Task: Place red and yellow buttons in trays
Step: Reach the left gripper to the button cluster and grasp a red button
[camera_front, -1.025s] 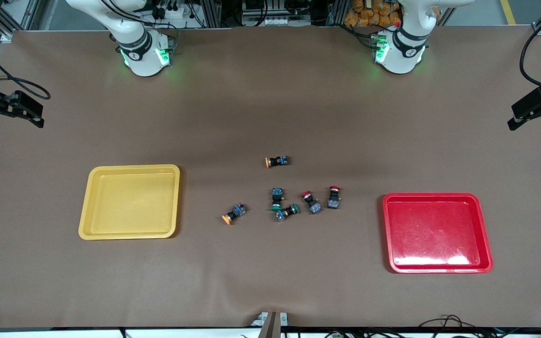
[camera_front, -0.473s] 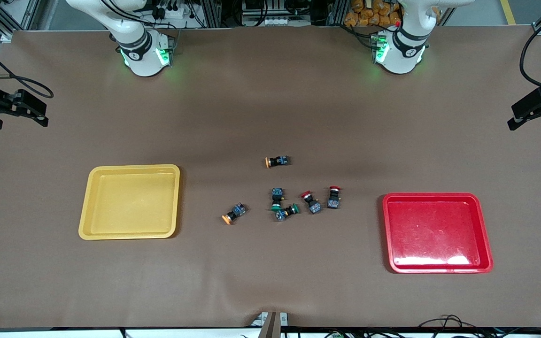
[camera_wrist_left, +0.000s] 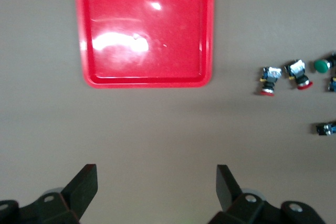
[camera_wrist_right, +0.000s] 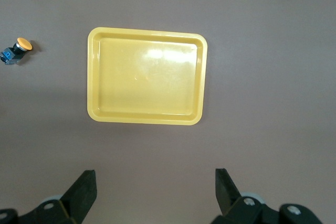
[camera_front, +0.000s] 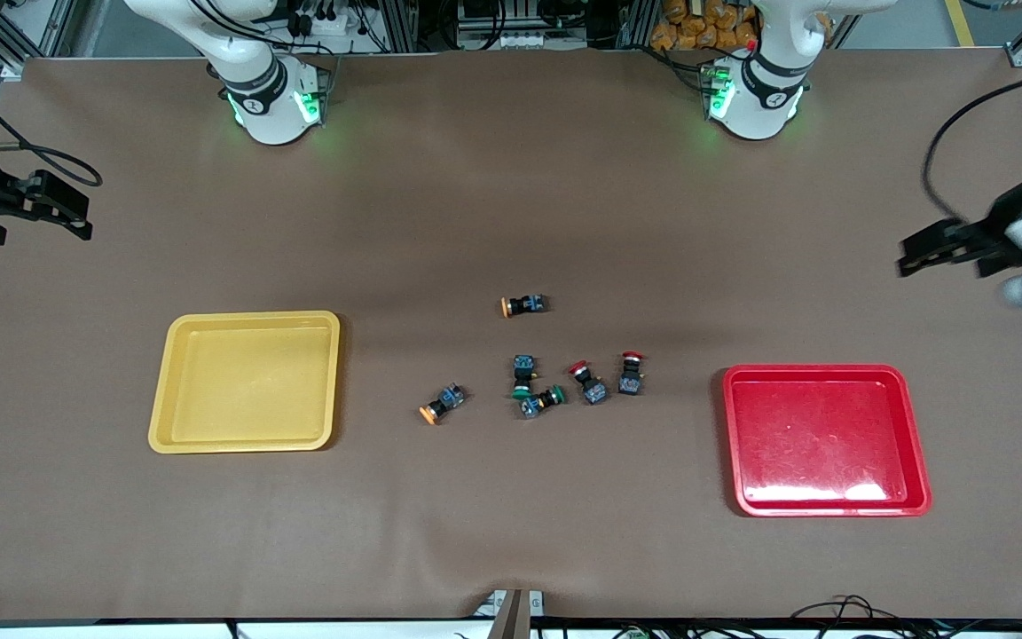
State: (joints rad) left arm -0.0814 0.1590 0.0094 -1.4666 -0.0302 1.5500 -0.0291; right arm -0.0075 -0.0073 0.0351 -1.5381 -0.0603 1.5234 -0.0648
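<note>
Two red-capped buttons [camera_front: 587, 382] [camera_front: 631, 373] lie on their sides near the table's middle, also seen as red-capped buttons [camera_wrist_left: 268, 80] [camera_wrist_left: 299, 73] in the left wrist view. One yellow-capped button [camera_front: 523, 305] lies farther from the front camera. Another yellow-capped button [camera_front: 442, 404] [camera_wrist_right: 16, 50] lies toward the yellow tray [camera_front: 247, 316] [camera_wrist_right: 144, 120]. The red tray [camera_front: 813, 370] [camera_wrist_left: 144, 81] holds nothing, like the yellow one. My left gripper [camera_front: 908, 257] [camera_wrist_left: 156, 187] hangs open over bare table at the left arm's end. My right gripper [camera_front: 81, 213] [camera_wrist_right: 156, 187] hangs open over the right arm's end.
Two green-capped buttons [camera_front: 523, 377] [camera_front: 542, 399] lie among the others, one green cap [camera_wrist_left: 323, 65] showing in the left wrist view. A brown cloth [camera_front: 511, 532] covers the table. Both arm bases [camera_front: 271, 106] [camera_front: 755, 98] stand along the edge farthest from the front camera.
My left gripper has swung in from the table's end toward the middle. My right gripper has shifted only slightly. Buttons and trays have not moved.
</note>
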